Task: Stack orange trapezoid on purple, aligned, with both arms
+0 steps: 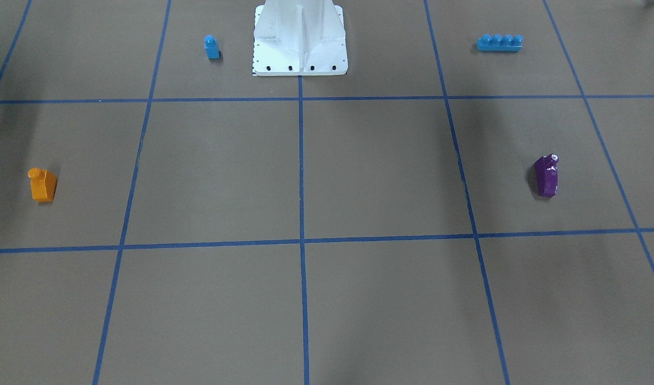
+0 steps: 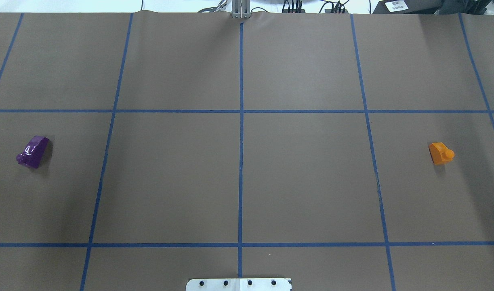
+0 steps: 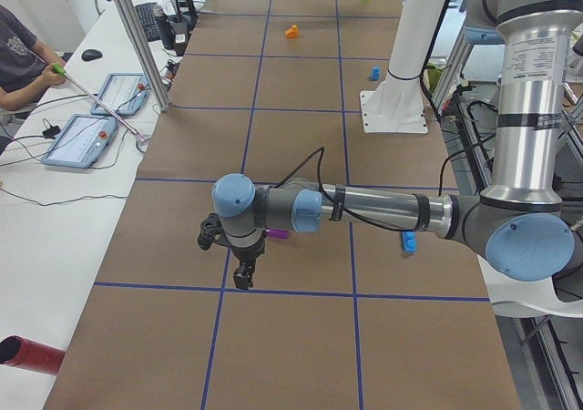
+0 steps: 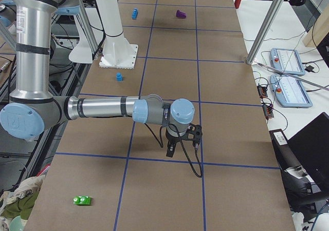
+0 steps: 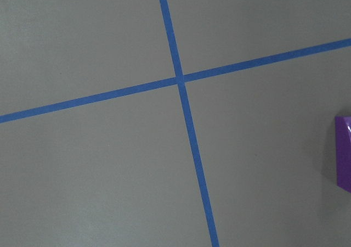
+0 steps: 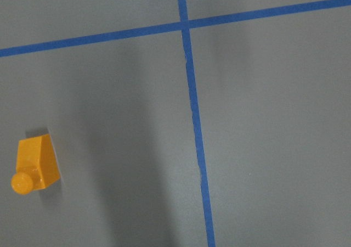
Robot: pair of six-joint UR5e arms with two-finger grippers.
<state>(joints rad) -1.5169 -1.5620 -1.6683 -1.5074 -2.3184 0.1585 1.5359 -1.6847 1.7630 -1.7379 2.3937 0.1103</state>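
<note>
The orange trapezoid (image 1: 42, 184) stands upright on the brown table at the robot's right side; it also shows in the overhead view (image 2: 440, 153) and the right wrist view (image 6: 35, 164). The purple brick (image 1: 547, 175) lies at the robot's left side (image 2: 32, 151), and its edge shows in the left wrist view (image 5: 344, 153). My left gripper (image 3: 241, 278) hangs above the table just beside the purple brick (image 3: 278, 234). My right gripper (image 4: 172, 150) hangs above the table at the other end. Both show only in the side views, and they are open.
A small blue single-stud brick (image 1: 212, 47) and a long blue four-stud brick (image 1: 499, 43) stand near the white base mount (image 1: 300, 48). A green piece (image 4: 82, 200) lies near the table's right end. An operator and tablets (image 3: 82, 141) are at the far table side.
</note>
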